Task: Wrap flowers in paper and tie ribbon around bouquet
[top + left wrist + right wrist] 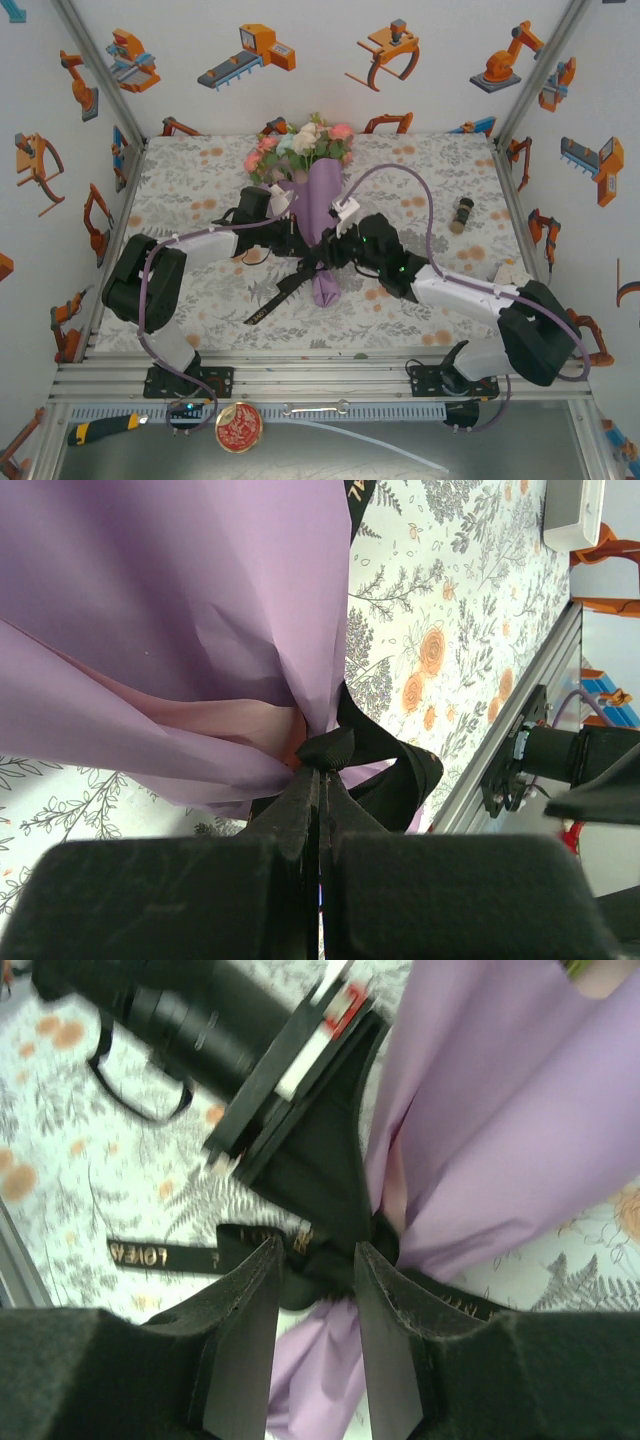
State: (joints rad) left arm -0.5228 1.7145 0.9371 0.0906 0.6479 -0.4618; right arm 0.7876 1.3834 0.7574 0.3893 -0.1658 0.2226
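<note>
A: Place of bouquet [320, 205]?
B: Middle of table [200, 190], lying flat. Flowers [300, 145] toward the far side, narrow end toward the arms.
A: And ribbon [160, 1255]?
B: Wound around the narrow waist of paper [180, 600] and knotted there. One tail flat on table, running to the near left.
A: Left gripper [320, 775]?
B: Fingers pressed together, clamped on ribbon right at the knot.
A: Right gripper [317, 1250]?
B: Fingers apart, held above the knot, clamped on nothing. Just beside left gripper.
</note>
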